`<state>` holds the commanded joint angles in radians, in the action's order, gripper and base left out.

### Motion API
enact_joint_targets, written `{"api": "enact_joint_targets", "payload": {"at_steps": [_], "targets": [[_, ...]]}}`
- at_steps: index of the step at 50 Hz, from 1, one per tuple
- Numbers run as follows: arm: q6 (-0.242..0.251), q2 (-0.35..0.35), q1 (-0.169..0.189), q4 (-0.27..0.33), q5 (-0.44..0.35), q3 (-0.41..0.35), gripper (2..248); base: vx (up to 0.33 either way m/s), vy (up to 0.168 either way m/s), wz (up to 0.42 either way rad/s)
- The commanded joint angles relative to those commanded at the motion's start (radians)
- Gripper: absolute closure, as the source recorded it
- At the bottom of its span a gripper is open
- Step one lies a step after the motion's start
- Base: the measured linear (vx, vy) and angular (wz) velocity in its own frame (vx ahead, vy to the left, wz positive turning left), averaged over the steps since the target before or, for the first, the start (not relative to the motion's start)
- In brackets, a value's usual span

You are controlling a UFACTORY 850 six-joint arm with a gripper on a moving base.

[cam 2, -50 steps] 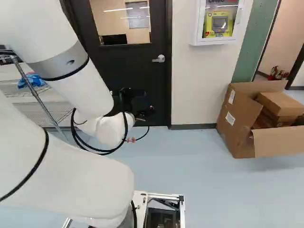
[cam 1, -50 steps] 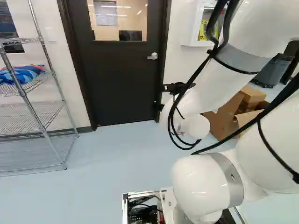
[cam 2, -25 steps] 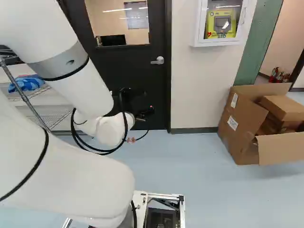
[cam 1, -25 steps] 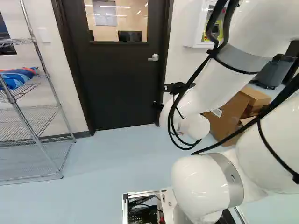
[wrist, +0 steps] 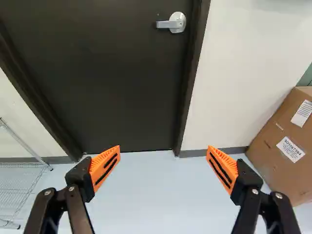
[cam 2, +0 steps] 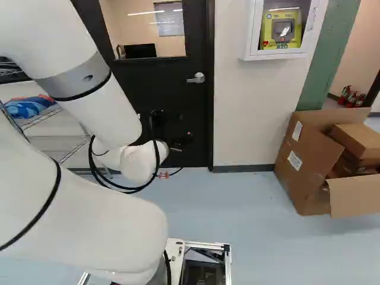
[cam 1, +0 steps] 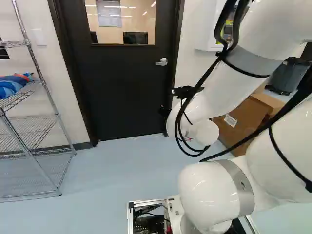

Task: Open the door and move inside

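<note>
In the right base view my gripper (cam 2: 180, 140) shows dark against the lower part of the door. The wrist view has the gripper (wrist: 163, 150) wide open, its orange pads far apart and nothing between them. Ahead of it stands the black door (wrist: 112, 78), closed in its dark frame, with a window (cam 1: 122, 22) in its upper part. A silver lever handle (wrist: 170, 23) sits near the door's edge on the cardboard box's side, farther up than the fingers and apart from them. The same handle (cam 1: 162, 62) is unobstructed in the left base view.
A wire shelf (cam 1: 29, 131) with a blue bundle stands left of the door. White wall (cam 2: 243, 113) with a defibrillator cabinet (cam 2: 279, 28) lies right of it. An open cardboard box (cam 2: 306, 157) rests on the floor farther right. A grey bin (cam 1: 287, 75) stands behind.
The base has moved forward, so the shelf, door and cardboard box appear nearer. The arm holds its pose against its lowest joint. The door remains closed.
</note>
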<state>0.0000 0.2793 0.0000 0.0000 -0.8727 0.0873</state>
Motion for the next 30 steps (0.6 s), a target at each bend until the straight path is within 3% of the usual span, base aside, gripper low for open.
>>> {"api": "enact_joint_targets", "payload": {"at_steps": [30], "targets": [[0.000,0.000,0.000,0.000,0.000,0.000,3,0.150,0.010,-0.002]]}}
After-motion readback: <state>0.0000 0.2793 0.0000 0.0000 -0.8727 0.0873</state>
